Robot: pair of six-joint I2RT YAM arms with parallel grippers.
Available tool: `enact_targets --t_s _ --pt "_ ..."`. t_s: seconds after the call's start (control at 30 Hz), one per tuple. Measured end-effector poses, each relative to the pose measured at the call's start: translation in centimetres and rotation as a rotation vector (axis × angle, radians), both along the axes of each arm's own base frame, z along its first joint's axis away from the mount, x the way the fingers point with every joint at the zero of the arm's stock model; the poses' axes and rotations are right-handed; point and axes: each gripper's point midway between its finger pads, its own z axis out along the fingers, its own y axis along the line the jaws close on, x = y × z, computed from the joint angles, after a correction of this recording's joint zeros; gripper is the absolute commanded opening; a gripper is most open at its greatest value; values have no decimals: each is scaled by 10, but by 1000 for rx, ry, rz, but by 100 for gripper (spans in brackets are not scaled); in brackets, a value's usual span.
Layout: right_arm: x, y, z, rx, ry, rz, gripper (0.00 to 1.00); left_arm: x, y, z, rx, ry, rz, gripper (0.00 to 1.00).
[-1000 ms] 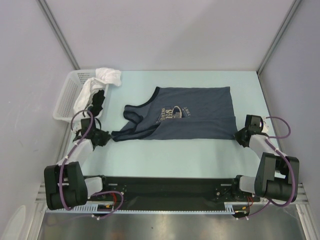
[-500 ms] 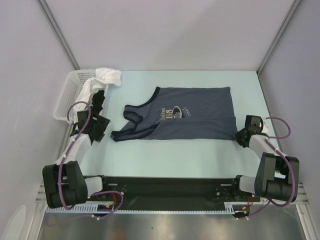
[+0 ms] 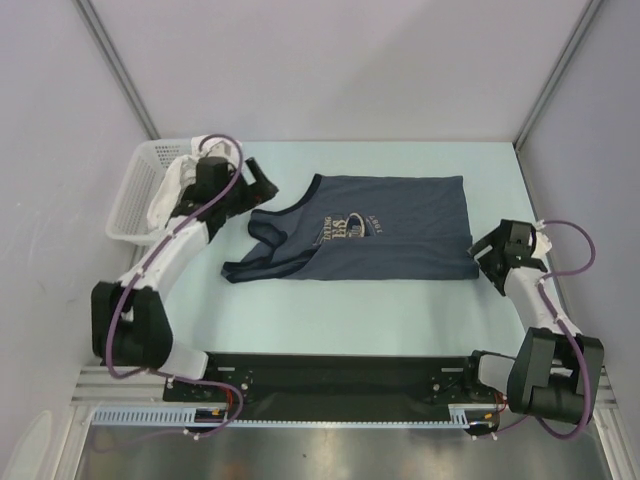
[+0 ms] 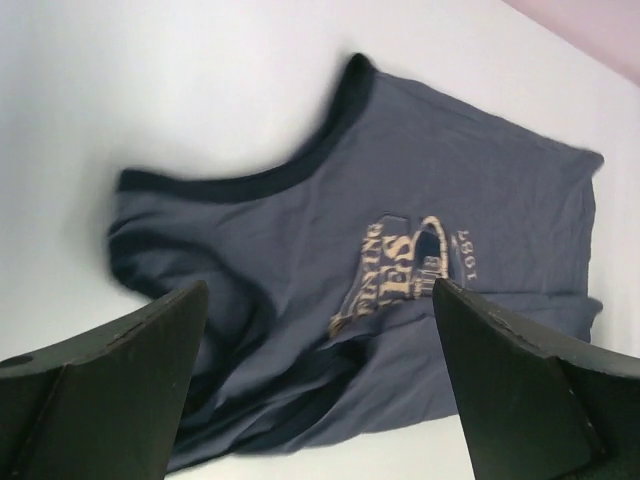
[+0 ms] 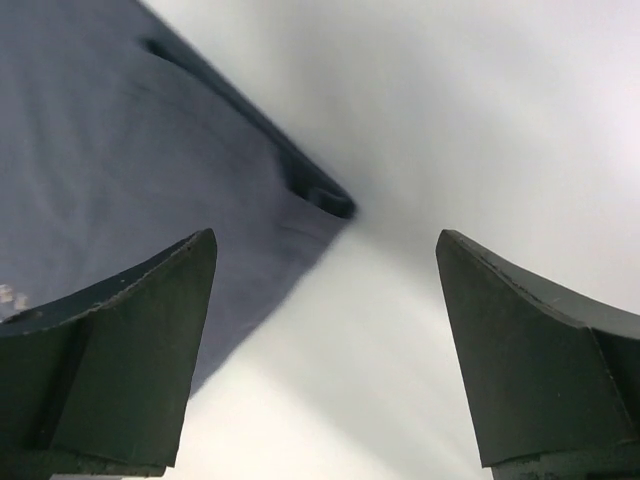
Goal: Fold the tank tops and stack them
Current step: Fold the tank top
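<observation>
On the right arm (image 3: 535, 300), the jaws stand wide and empty just beside the hem corner of the slate-blue tank top (image 3: 380, 235), which lies mid-tabletop (image 3: 400, 310), seemingly only part folded. Farther back, on the left arm (image 3: 180, 240), the jaws gape empty over its straps. The basket (image 3: 125, 205) holds more cloth (image 3: 170, 185), and nothing is stacked yet.

Slate-blue tank top (image 4: 470, 190), left wrist view: gold-white chest print (image 4: 405, 270) reads "FLYING", bigger letters "ES" below, "1987" at the side. Remaining small lettering illegible.
</observation>
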Motion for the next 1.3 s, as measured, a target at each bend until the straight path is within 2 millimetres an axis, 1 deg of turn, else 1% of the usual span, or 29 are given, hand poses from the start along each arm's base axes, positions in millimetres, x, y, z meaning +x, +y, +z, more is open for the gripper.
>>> enact_targets --t_s 0.07,0.13,0.2,0.23,0.3,0.33,0.4,0.43,0.5,0.53,0.57,0.6,0.7,0.83,0.93,0.97,1.03,1.07,1.13,1.3 --pt "17 2 17 -13 -50 53 92 18 -21 1 14 0 -60 100" --pt "40 4 39 -26 -114 110 87 43 -38 1 27 -3 -104 100" --pt "71 8 59 -38 -152 179 74 73 -53 -11 50 7 -136 98" --pt "86 10 65 -43 -157 206 65 83 -58 -18 59 20 -147 98" --pt "128 11 81 -53 -179 263 57 108 -71 -35 83 56 -171 96" --pt "149 12 86 -54 -186 288 56 122 -79 -41 91 57 -186 96" --pt "183 14 90 -57 -196 324 57 140 -92 -52 104 71 -208 93" --pt "195 14 90 -62 -199 335 58 149 -99 -55 103 69 -219 93" --pt "219 16 80 -68 -180 357 60 163 -113 -65 100 72 -240 93" --pt "227 16 75 -72 -175 363 60 168 -119 -70 98 76 -249 92" --pt "235 16 63 -71 -145 372 61 174 -123 -73 95 73 -255 92" --pt "243 15 58 -74 -138 377 61 178 -128 -77 91 73 -263 92" --pt "267 13 33 -79 -94 394 61 184 -137 -91 75 80 -280 91" --pt "293 7 9 -86 -67 403 60 190 -142 -111 47 100 -273 89" --pt "306 1 -4 -89 -52 406 60 194 -146 -123 19 116 -262 86" --pt "310 -2 -9 -89 -49 404 60 196 -147 -125 7 118 -257 83" --pt "317 -7 -14 -85 -48 402 60 201 -150 -130 -11 121 -250 80" --pt "320 -10 -16 -82 -48 400 60 201 -152 -133 -21 127 -247 77" --pt "327 -15 -21 -79 -47 397 60 200 -153 -139 -32 141 -243 74" --pt "346 -20 -26 -57 -74 408 58 200 -154 -144 -50 156 -235 66"
